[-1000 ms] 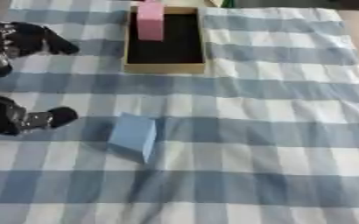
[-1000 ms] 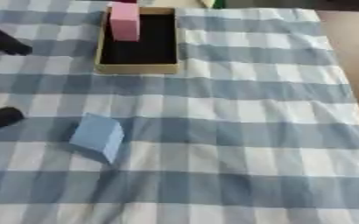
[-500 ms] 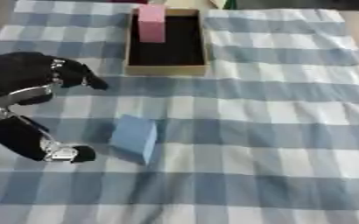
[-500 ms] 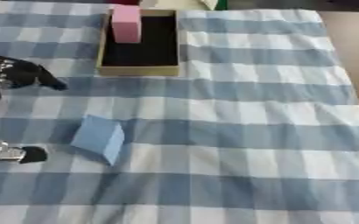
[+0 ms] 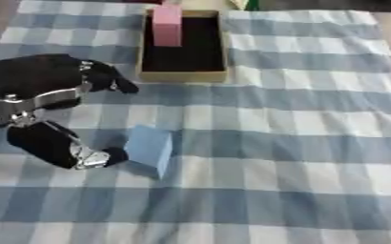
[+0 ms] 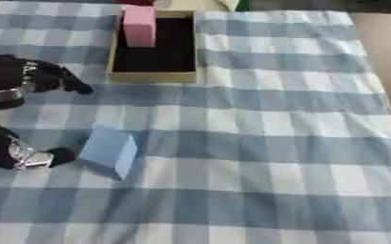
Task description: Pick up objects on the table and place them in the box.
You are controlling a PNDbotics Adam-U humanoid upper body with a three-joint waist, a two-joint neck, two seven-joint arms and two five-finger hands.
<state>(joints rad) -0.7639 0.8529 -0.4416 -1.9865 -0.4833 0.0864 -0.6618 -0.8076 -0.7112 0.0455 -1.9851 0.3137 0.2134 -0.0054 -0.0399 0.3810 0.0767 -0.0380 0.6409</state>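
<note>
Fingers of the left hand [image 5: 45,102] are spread wide and hold nothing: the upper ones point toward 3 to 4 o'clock, while the thumb [image 5: 98,158] lies low with its tip just beside the left face of the blue block [image 5: 149,150], contact not clear. Half a second ago that thumb tip sat well apart from the block, and 1 second ago the hand was only at the 9 o'clock edge, so the hand has swept in toward the block and now brackets it from the left. I judge this the approach to a grasp, with closing and lifting yet to come. On the checked cloth [image 5: 299,143] the block rests just left of centre, tilted on an edge, unmoved across the frames. At 12 o'clock is the box [image 5: 182,74], dark inside, with 1 pink block [image 5: 167,24] already standing in its far left corner. The fingers but not the wrist appear in the left eye view; the right eye view cuts them at its border but shows a clearer strip of cloth between thumb and block. No right hand appears.
</note>
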